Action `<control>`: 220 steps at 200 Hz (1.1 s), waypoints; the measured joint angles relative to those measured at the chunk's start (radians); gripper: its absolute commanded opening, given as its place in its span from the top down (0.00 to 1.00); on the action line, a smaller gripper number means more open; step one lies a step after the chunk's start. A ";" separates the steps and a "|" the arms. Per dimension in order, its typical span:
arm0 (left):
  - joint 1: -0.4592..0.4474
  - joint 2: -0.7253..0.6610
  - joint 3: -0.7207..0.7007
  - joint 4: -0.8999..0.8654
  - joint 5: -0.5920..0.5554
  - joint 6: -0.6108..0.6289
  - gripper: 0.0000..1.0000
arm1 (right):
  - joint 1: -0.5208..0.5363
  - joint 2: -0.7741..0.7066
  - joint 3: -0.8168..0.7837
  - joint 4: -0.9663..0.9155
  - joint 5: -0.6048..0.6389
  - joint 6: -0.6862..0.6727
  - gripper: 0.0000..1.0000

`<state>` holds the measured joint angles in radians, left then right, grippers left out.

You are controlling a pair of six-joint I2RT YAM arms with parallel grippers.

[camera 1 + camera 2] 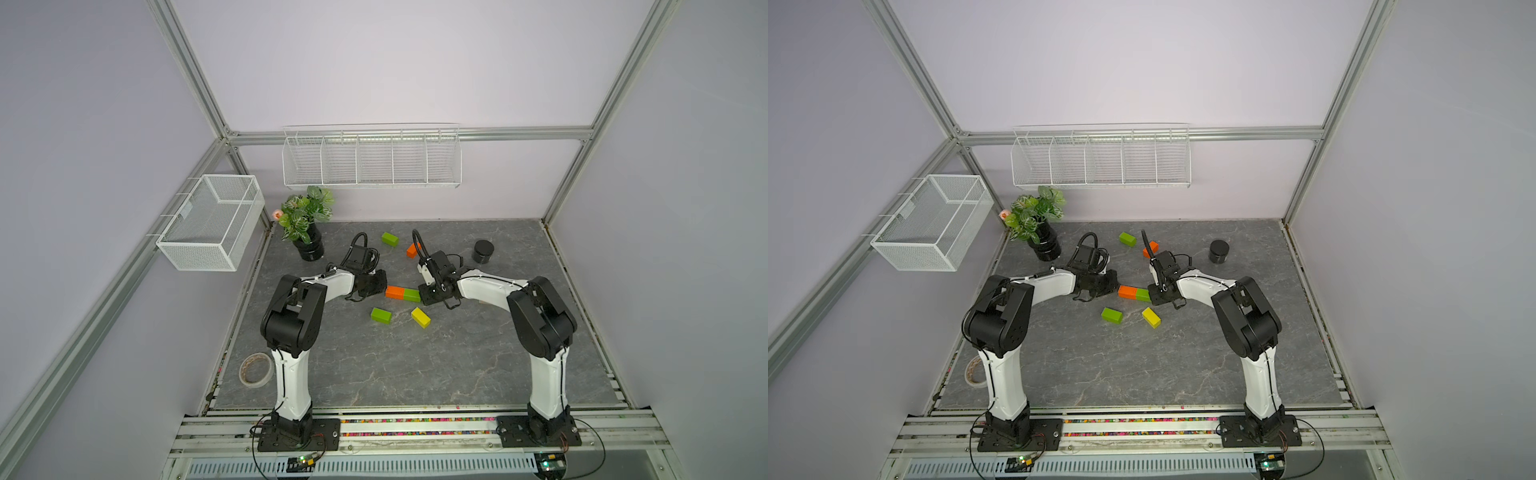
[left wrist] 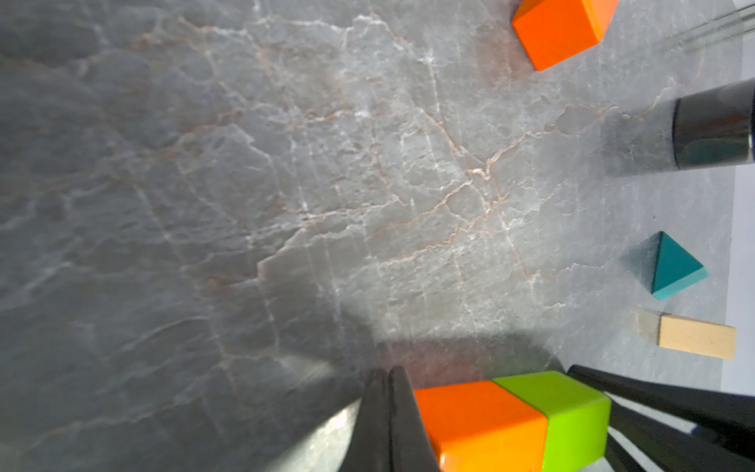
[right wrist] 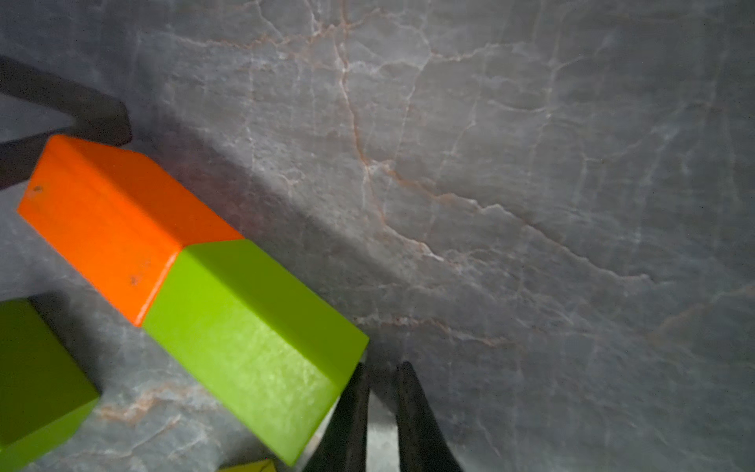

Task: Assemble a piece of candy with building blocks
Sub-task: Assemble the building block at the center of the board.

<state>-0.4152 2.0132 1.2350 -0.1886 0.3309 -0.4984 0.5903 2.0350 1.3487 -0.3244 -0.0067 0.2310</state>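
Note:
Of the piece of candy, an orange brick (image 1: 395,292) and a green brick (image 1: 411,295) lie end to end in a row mid-table. My left gripper (image 2: 386,374) is shut and empty, its tips against the orange brick's (image 2: 478,421) free end. At the green brick's (image 3: 253,335) far end, my right gripper (image 3: 384,367) touches it with one finger, jaws a narrow gap apart and empty. Loose building blocks lie around: a green (image 1: 380,315) and a yellow (image 1: 420,317) in front, a green (image 1: 390,238) and an orange (image 1: 412,250) behind. A teal triangle (image 2: 670,265) and a tan block (image 2: 690,337) show in the left wrist view.
A black round jar (image 1: 483,251) stands at the back right. A potted plant (image 1: 307,232) stands at the back left, and a tape roll (image 1: 255,370) lies by the left edge. Wire baskets (image 1: 212,220) hang on the walls.

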 measured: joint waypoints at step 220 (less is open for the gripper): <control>0.035 -0.473 -0.282 0.011 -0.307 -0.133 1.00 | 0.014 -0.185 -0.087 -0.010 0.088 -0.077 0.53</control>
<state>-0.3801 1.5402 0.9531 -0.1776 0.0242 -0.6315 0.6044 1.8503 1.2613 -0.3340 0.0811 0.1539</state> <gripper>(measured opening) 0.047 0.451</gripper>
